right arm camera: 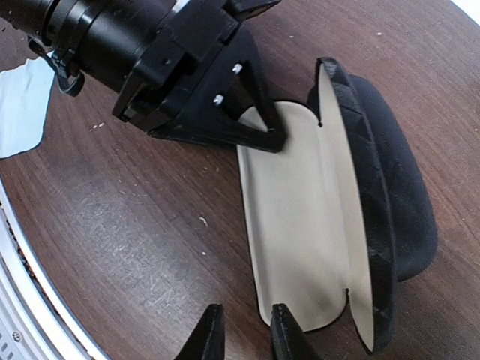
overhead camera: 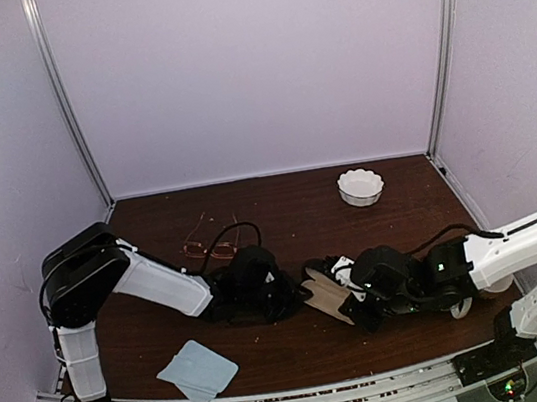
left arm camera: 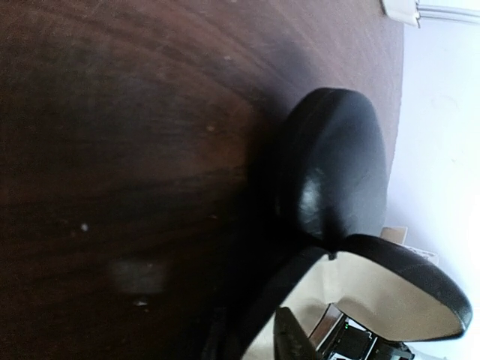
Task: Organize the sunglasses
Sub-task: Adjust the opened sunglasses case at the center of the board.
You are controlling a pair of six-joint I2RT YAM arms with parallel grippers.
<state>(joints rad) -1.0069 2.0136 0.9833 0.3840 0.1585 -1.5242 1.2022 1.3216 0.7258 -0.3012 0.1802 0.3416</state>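
Right gripper (right arm camera: 247, 324) slightly parted, empty, just beside the open glasses case (right arm camera: 390, 195). Left gripper (right arm camera: 264, 135) touches its cream lining; I can't tell its grip. Copper-frame sunglasses (overhead camera: 208, 244) lie at 10 o'clock from the case, top view.

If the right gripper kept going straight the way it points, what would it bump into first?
Most likely the open glasses case. The right gripper points at the near end of its cream lining, which lies just ahead. How high the gripper is above the lining is hard to judge, so it might skim over instead.
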